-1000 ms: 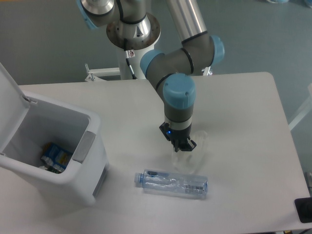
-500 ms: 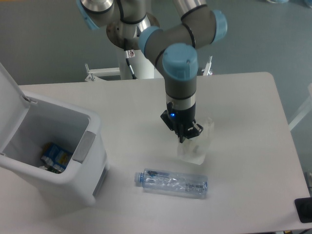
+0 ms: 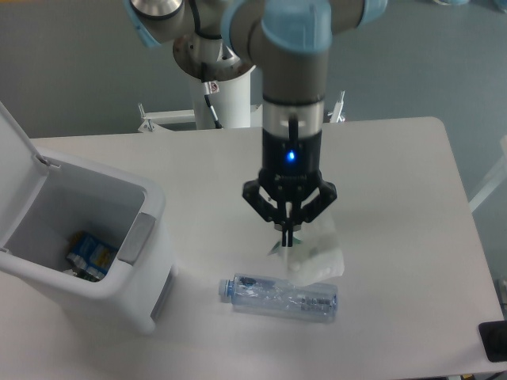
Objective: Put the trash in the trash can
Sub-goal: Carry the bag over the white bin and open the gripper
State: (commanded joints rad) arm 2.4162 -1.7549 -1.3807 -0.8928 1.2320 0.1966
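Note:
My gripper (image 3: 287,236) is shut on the crumpled whitish translucent wrapper (image 3: 315,255) and holds it in the air over the table's middle. A green speck shows at the wrapper's left edge. The clear plastic bottle (image 3: 279,298) with a bluish cap lies on its side on the table just below the hanging wrapper, cap end to the left. The white trash can (image 3: 87,249) stands at the left with its lid swung open and a grey panel on its front rim.
Blue and white packaging (image 3: 87,255) lies at the bottom of the bin. A dark object (image 3: 494,340) sits at the table's front right corner. The arm's base column (image 3: 226,99) stands behind the table's far edge.
The gripper has risen from the table with the wrapper pinched in it, lifting the wrapper clear of the surface. The bottle and the bin have not moved.

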